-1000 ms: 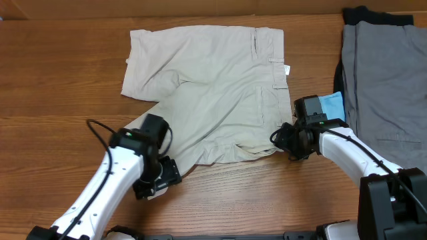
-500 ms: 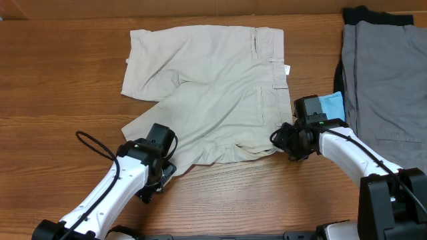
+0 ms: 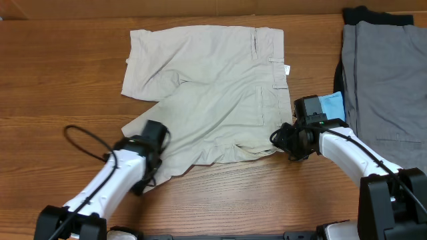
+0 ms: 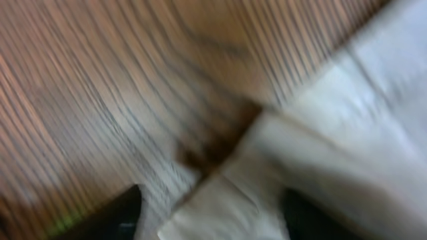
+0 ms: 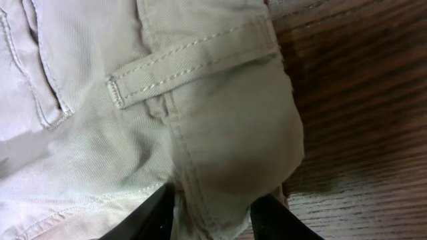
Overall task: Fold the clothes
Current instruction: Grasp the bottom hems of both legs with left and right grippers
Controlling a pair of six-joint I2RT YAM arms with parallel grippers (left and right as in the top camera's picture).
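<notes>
Beige shorts (image 3: pixel 213 87) lie spread flat on the wooden table, waistband to the right. My left gripper (image 3: pixel 149 172) is at the near left leg hem. The left wrist view is blurred by motion; there the fingers (image 4: pixel 210 223) stand wide apart with the hem of the shorts (image 4: pixel 320 153) between them. My right gripper (image 3: pixel 283 141) is at the near corner of the waistband. In the right wrist view its fingers (image 5: pixel 213 217) are part open around the bunched waistband (image 5: pixel 233 147), just below a belt loop (image 5: pixel 187 63).
A grey garment (image 3: pixel 387 73) lies on a black one (image 3: pixel 360 12) at the right edge of the table. A light blue piece (image 3: pixel 331 103) sits beside the right arm. Bare wood (image 3: pixel 60 80) shows to the left and in front.
My left gripper has swung and moved down and left onto the leg hem. The right arm and the shorts have not moved.
</notes>
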